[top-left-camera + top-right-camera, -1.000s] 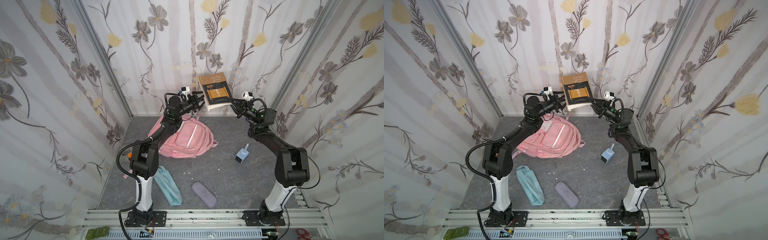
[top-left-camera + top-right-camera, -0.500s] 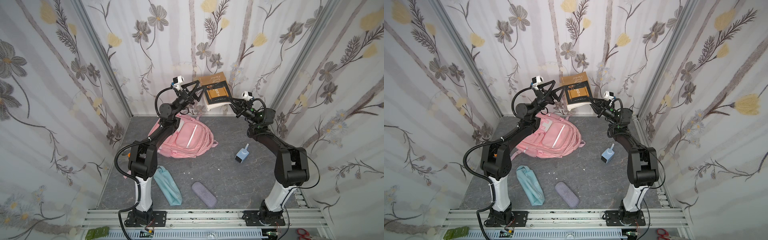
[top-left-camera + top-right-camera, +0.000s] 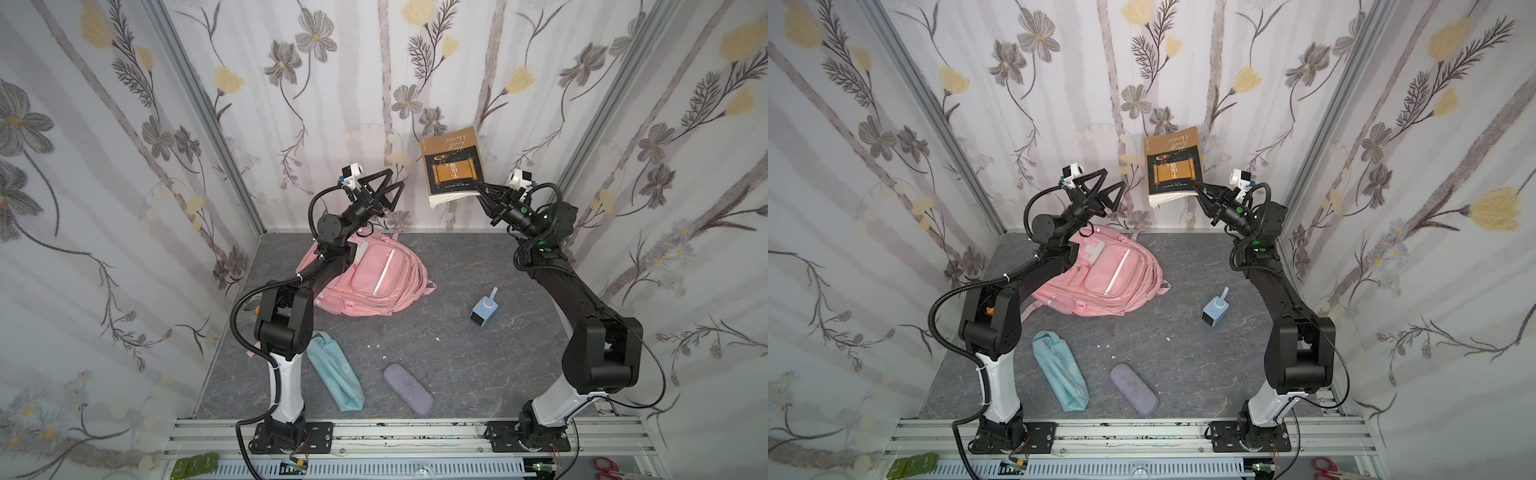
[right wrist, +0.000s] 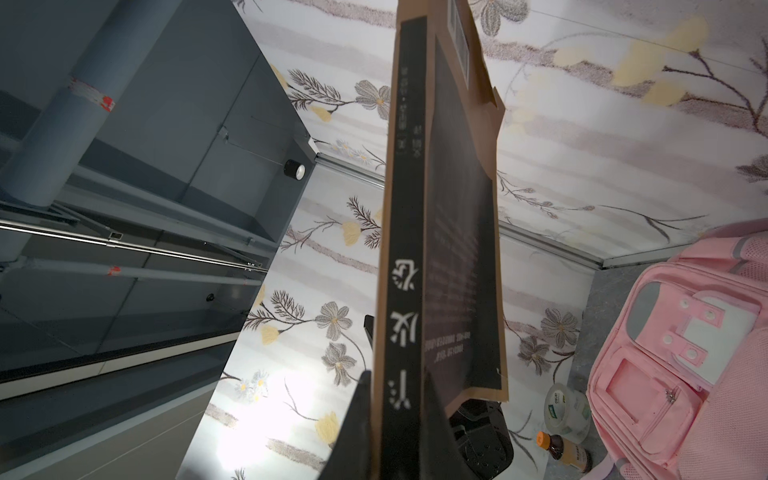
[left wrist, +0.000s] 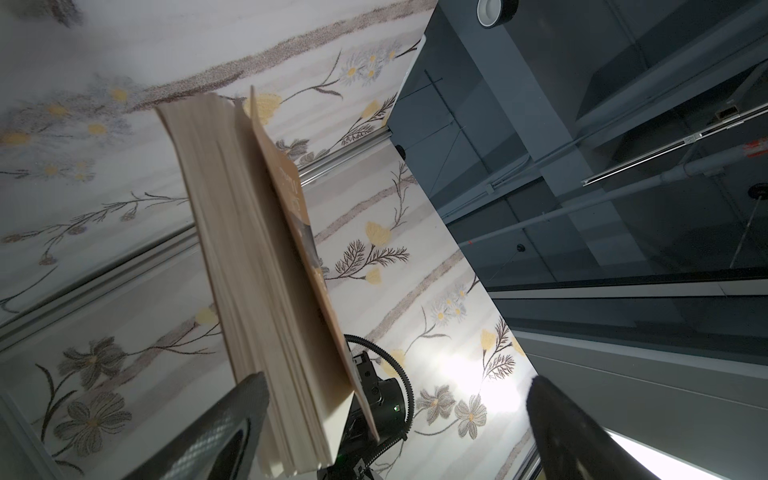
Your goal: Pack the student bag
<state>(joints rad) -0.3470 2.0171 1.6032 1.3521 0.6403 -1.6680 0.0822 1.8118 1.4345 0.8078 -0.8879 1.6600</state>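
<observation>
Your right gripper (image 3: 480, 189) pinches one corner of the brown-and-black paperback book (image 3: 451, 166), high beside the large soft pink fabric backpack (image 3: 376, 282) lying below your spread, empty left gripper (image 3: 397, 176); the book may pivot and drop.

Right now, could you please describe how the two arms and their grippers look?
The left arm and right arm are black with white lower segments and black corrugated cables. The left gripper and right gripper have black triangular fingers beside small white cameras. Green lights dot the right arm.

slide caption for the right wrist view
Jaws of the right gripper shut on the spine of a book, pink student bag beyond.
</observation>
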